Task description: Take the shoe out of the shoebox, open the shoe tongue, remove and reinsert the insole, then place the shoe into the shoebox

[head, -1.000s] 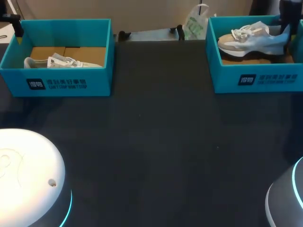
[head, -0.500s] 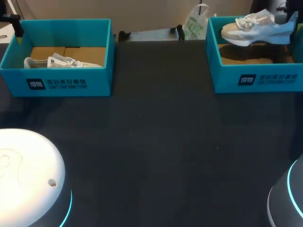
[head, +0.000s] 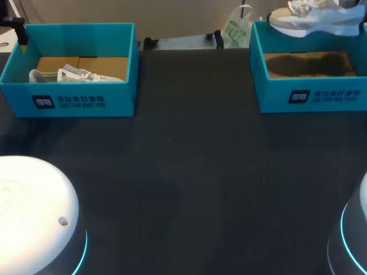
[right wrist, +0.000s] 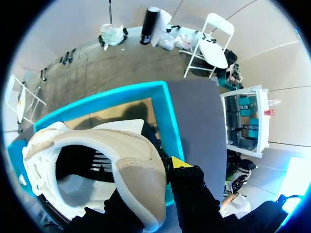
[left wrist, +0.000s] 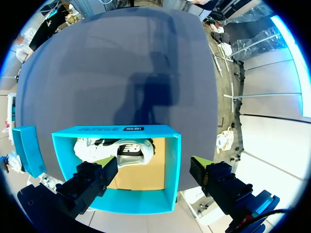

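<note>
A white and beige shoe (head: pixel 315 17) hangs above the right teal shoebox (head: pixel 312 94), whose cardboard floor is bare. In the right wrist view my right gripper (right wrist: pixel 163 179) is shut on the heel collar of the shoe (right wrist: pixel 97 160), with the right shoebox (right wrist: pixel 167 114) below it. My left gripper (left wrist: pixel 153 179) stands open above the back edge of the left teal shoebox (left wrist: pixel 172 170). A second white shoe (left wrist: pixel 114 150) lies inside that box, also seen in the head view as the shoe (head: pixel 71 74) in the left shoebox (head: pixel 74 103).
The white bases of my arms sit at the front left (head: pixel 34 212) and front right (head: pixel 352 240) of the dark table (head: pixel 195 172). The two boxes stand at the far left and far right, with open table between them.
My right gripper has lifted the shoe up out of the right shoebox, leaving its floor bare. The left box and its shoe have not moved.
</note>
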Robot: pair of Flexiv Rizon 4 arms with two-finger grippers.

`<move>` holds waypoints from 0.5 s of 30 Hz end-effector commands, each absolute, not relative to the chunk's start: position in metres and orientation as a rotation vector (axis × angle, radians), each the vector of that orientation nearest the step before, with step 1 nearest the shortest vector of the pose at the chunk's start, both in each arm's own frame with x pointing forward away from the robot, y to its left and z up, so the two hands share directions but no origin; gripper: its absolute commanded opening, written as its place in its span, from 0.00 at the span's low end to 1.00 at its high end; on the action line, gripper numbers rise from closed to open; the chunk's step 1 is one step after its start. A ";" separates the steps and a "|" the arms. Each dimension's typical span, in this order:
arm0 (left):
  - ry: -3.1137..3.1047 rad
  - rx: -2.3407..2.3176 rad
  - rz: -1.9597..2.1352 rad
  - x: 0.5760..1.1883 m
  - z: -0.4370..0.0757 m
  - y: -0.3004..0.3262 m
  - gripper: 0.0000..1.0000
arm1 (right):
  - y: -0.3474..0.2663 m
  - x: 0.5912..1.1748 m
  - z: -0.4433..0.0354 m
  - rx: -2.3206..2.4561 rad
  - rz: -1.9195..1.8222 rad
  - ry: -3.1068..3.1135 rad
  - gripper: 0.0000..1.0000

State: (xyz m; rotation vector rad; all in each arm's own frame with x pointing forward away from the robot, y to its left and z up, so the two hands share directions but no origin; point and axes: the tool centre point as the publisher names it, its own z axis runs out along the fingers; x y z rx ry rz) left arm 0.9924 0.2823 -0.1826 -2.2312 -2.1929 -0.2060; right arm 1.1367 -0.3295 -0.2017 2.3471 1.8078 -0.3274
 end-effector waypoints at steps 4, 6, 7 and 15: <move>-2.192 -2.231 -0.211 0.992 -0.183 0.282 1.00 | -0.291 1.064 -0.132 2.276 -0.168 1.745 0.00; -2.192 -2.231 -0.211 0.992 -0.183 0.282 1.00 | -0.280 1.056 -0.122 2.251 -0.170 1.735 0.00; -2.192 -2.231 -0.211 0.992 -0.183 0.282 1.00 | -0.275 1.051 -0.118 2.235 -0.143 1.736 0.00; -2.192 -2.231 -0.211 0.992 -0.183 0.282 1.00 | -0.227 1.011 -0.111 2.187 -0.103 1.703 0.00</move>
